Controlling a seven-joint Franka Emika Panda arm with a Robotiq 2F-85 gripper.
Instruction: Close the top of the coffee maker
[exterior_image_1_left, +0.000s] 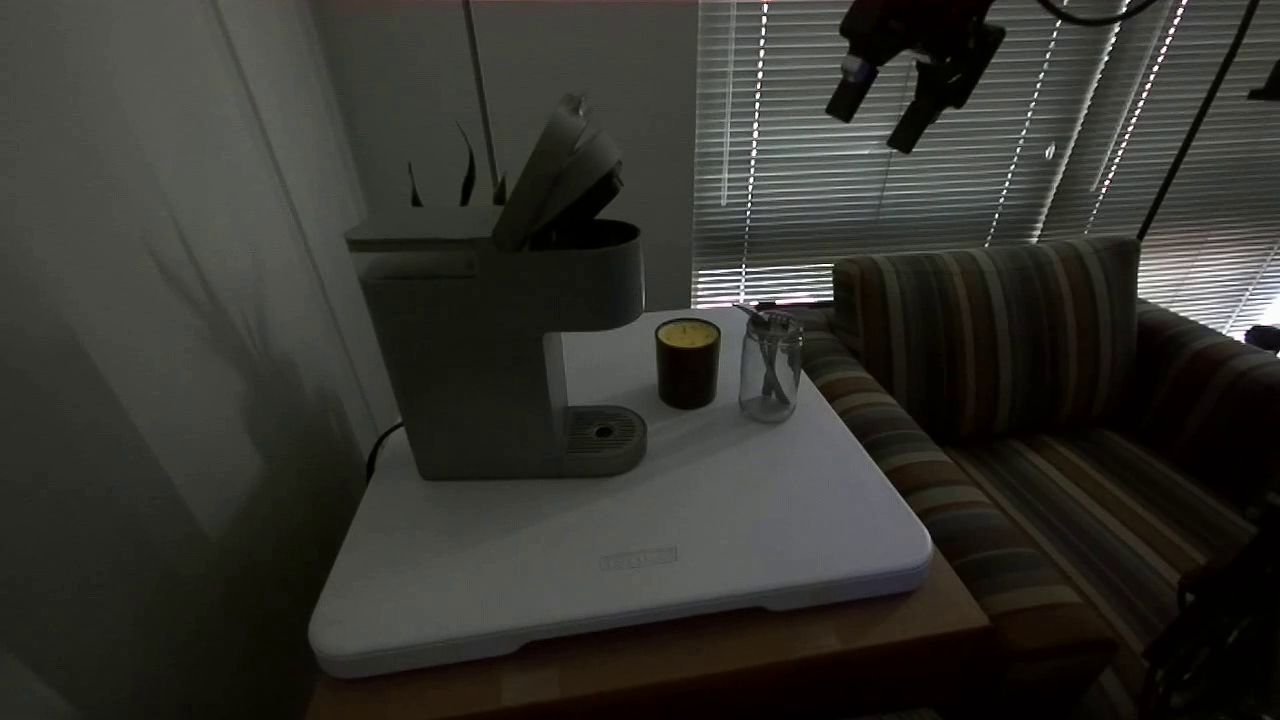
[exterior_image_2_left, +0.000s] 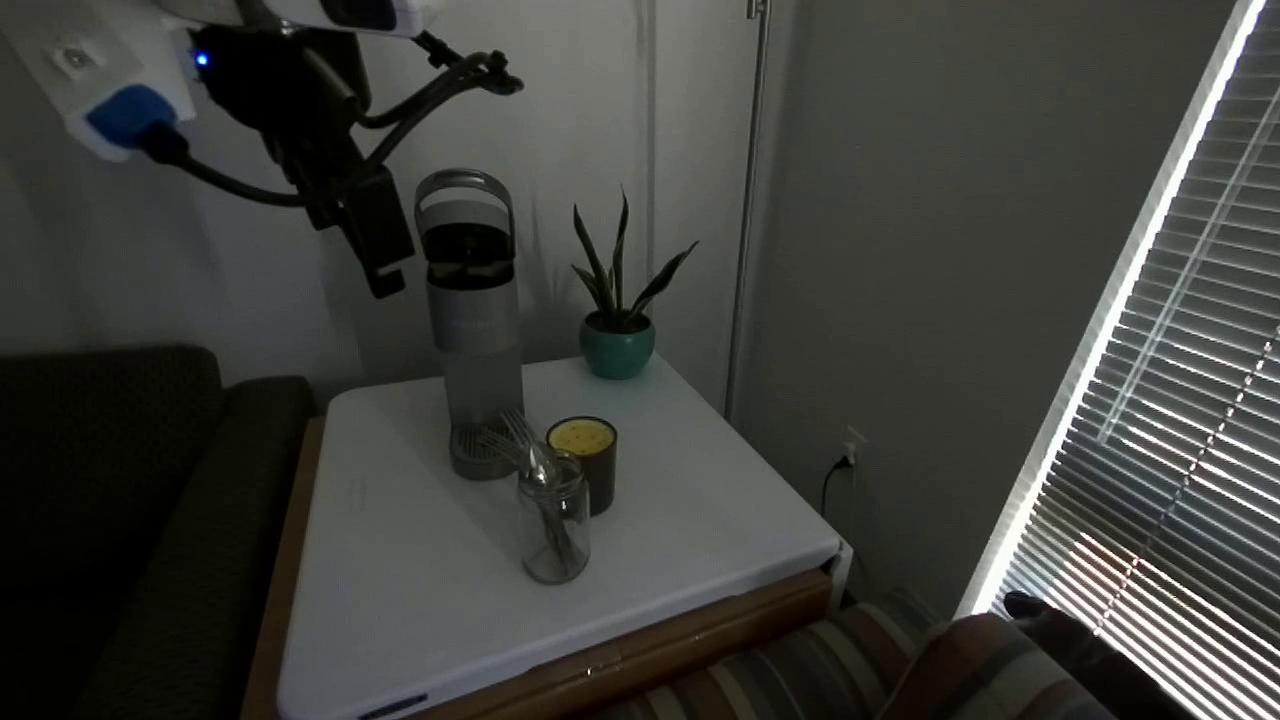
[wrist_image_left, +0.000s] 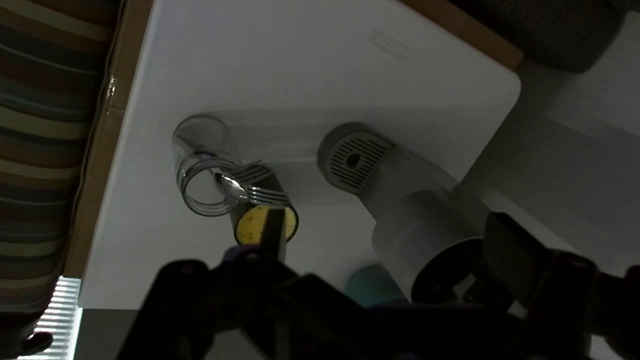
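Top (exterior_image_1_left: 545, 180), one. Hinged grey flap, raised, upper left of centre in an exterior view. Long axis slants from the hinge toward the upper right, free edge highest. Not closed.

Coffee maker (exterior_image_1_left: 460, 370), one. Grey, boxy, upright, left of centre in the same frame, front facing right. Dark opening exposed beneath the flap.

End effector (exterior_image_1_left: 874, 125), one only. Fingers spread, nothing between them. Upper right of that frame, well apart from the top, which lies to its left and slightly lower. Position reads as the front side of the machine; closing probably calls for passing over the free edge, then bearing forward and down from behind. In the wrist view the machine's head sits lower right, partly behind a finger; the top cannot be made out there.

Candle (exterior_image_1_left: 688, 372), one. Dark vessel, yellow wax, right of the machine.

Glass jar (exterior_image_1_left: 770, 385), one. Clear, right of the candle, holding cutlery (exterior_image_2_left: 541, 465).

Potted plant (exterior_image_2_left: 617, 347), one. Teal pot, centre of an exterior view.

Desk (exterior_image_1_left: 520, 550), one. White-topped, carrying machine, candle, jar and plant.

Striped armchair (exterior_image_1_left: 990, 340), one. Right of frame.
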